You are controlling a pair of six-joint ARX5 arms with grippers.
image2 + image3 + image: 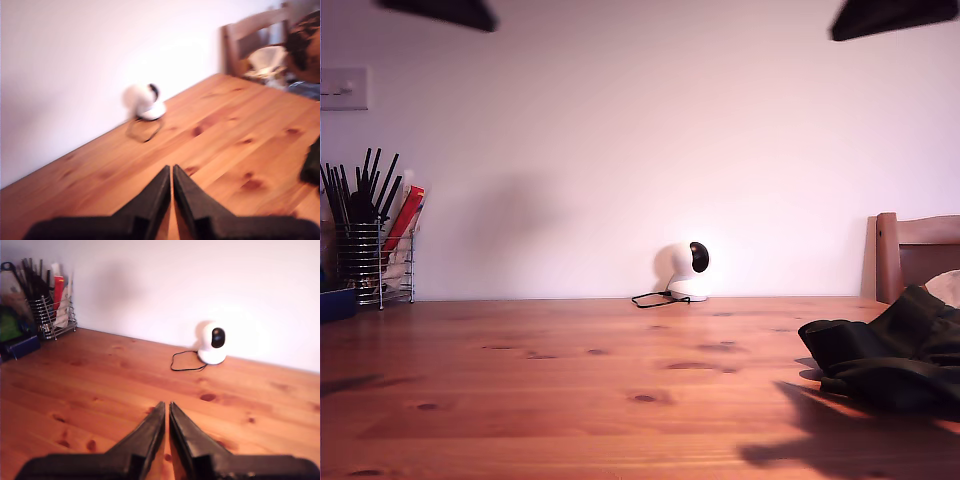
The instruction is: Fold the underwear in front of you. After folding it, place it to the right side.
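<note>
Underwear [890,352], bunched at the exterior view's right edge of the desk [570,370] and partly cut off there, with my first pincer [171,172] and my second pincer [166,409] both clenched and empty above bare wood, the white camera [688,270] standing far behind near the wall.

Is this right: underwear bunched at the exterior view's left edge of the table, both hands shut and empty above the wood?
Not quite. The underwear lies bunched at the exterior view's right edge of the table, not the left. The rest holds: my first hand and my second hand are both shut and empty above the wood, as the wrist views show.
</note>
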